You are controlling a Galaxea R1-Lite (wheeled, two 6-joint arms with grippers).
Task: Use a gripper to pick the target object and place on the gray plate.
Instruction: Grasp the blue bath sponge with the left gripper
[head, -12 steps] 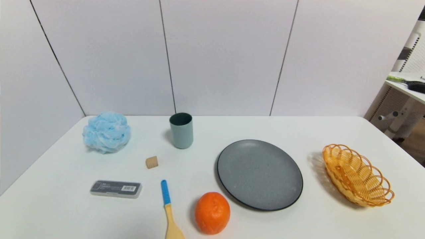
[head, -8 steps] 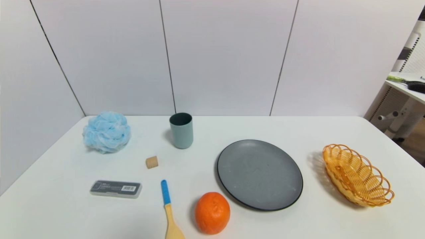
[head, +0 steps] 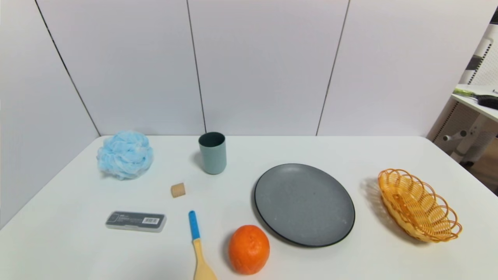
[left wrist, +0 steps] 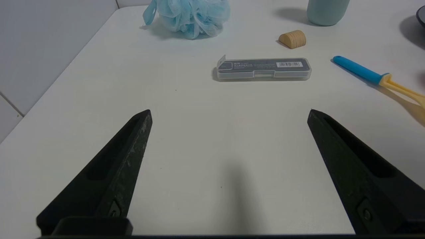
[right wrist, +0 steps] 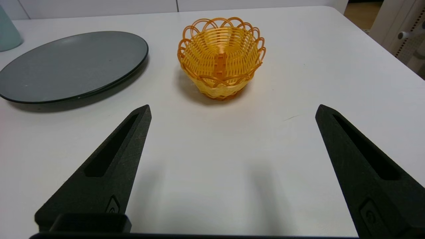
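The light-blue mesh bath pouf sits at the far left of the white table; it also shows in the left wrist view. The gray plate lies flat right of centre, empty, and shows in the right wrist view. Neither arm shows in the head view. My left gripper is open and empty over bare table at the near left, well short of the pouf. My right gripper is open and empty over bare table at the near right, short of the basket.
A teal cup stands between pouf and plate. A cork piece, a flat grey case, a blue-handled wooden spatula and an orange lie nearer. An orange wicker basket sits far right.
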